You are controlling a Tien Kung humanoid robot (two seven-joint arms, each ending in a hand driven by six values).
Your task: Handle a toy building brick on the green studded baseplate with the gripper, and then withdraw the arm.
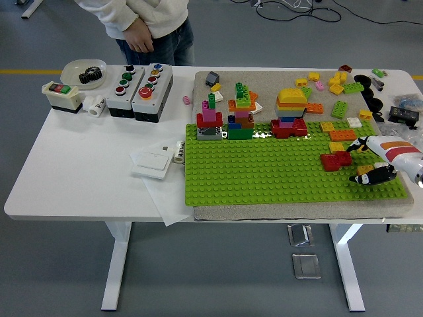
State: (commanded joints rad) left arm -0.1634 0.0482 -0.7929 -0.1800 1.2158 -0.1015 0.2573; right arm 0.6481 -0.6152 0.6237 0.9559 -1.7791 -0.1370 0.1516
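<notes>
Right hand (371, 162) enters from the right edge, low over the right end of the green baseplate (264, 172); fingers (378, 176) are open near a small yellow brick (365, 170) just right of the red brick (336, 160) seated on the studs; built stacks (228, 122) line the plate's far edge; the middle and near rows are bare studs; loose bricks (334, 86) lie beyond; a person (142, 26) stands at the counter's (79, 172) far side, hands clasped.

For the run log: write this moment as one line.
right hand: over baseplate's right end, fingers open near small yellow brick | red brick: on green baseplate, beside hand | left hand: unseen | person: behind table
</notes>
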